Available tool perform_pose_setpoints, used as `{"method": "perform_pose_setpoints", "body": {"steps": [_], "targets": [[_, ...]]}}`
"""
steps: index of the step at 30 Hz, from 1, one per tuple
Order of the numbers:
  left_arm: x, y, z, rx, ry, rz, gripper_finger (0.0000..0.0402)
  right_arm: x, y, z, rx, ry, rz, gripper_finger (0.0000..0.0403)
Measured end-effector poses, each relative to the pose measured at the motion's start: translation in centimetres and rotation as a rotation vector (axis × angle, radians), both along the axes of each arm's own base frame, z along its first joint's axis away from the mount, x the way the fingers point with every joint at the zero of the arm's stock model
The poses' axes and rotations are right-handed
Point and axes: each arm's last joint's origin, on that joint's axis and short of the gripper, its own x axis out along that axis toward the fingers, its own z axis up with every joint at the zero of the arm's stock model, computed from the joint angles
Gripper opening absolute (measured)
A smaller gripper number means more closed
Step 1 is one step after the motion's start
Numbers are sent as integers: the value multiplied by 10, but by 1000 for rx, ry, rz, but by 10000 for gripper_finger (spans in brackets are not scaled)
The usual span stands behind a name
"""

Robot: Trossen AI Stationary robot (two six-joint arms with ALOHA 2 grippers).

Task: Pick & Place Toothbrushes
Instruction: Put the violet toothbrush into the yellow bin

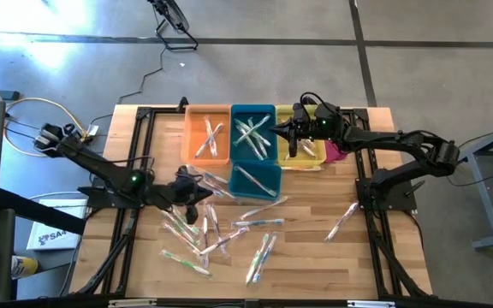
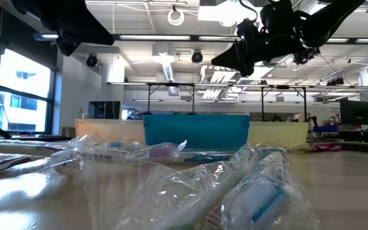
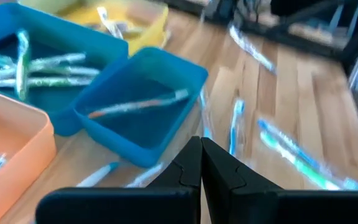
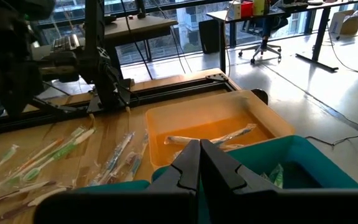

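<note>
- Toothbrushes (image 1: 221, 233): approx a dozen+ loose on the worktop (image 1: 315, 257) near front edge, thin, in clear crinkly wrappers, handles white/green/blue/pink; one lone brush (image 1: 342, 220) off toward the right side.
- Low view: wrapped heads fill the foreground, bristles visible thru the film; wrappers look slippery, likely to slide or bunch under a pinch.
- Left tool (image 1: 197, 190): fingers pressed together, nothing between them, hanging well above the far part of the loose pile, beside the small blue bin (image 1: 255, 178), which has one brush in it.
- Step, as I judge it: between picks, sorting partly done. Next move needs left tool to spread, drop onto a single handle, avoid grabbing two overlapped wrappers.
- Farther back: orange bin (image 1: 207, 135), teal bin (image 1: 253, 131), yellow bin (image 1: 302, 150), each w/ a few brushes.
- Right tool (image 1: 287, 130): fingers together, empty, over teal/yellow bin boundary.
</note>
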Motion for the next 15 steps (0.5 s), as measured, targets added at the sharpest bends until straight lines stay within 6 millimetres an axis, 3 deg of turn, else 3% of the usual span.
{"method": "perform_pose_setpoints", "body": {"steps": [8, 15], "targets": [[9, -6, 18, -97, 213, 41, 0, 0, 0, -2, 11, 20, 1, 4], [27, -19, 19, -254, 348, 31, 0, 0, 0, -2, 9, 21, 1, 4]]}}
